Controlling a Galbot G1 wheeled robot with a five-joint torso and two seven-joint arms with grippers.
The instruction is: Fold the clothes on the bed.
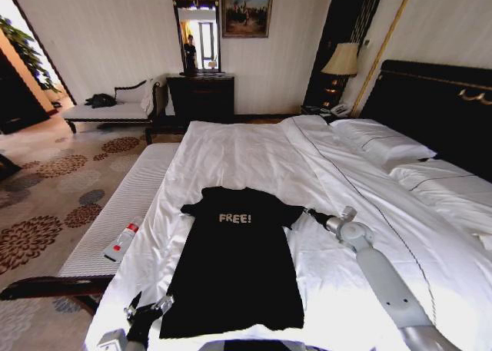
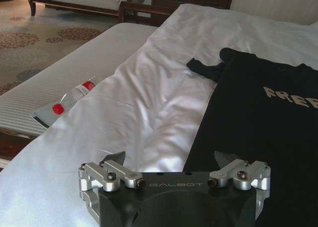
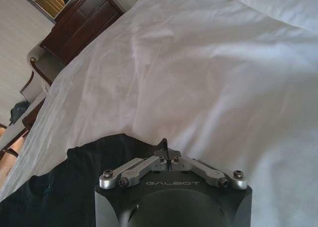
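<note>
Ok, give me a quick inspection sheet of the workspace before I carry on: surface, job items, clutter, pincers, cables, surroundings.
Surface: bed, white duvet, lightly wrinkled.
Job's things: black T-shirt lying flat, "FREE" lettering up, both sleeves spread out.
Clutter: red-capped bottle on the bench beside the bed.
Grippers: left pincer open at the shirt's near left hem corner; right pincer shut at the shirt's right sleeve, grip on the fabric unclear.
Cables: nothing seen.
Surroundings: dark headboard, pillows, lamp, dresser with mirror, chaise, patterned carpet.
</note>
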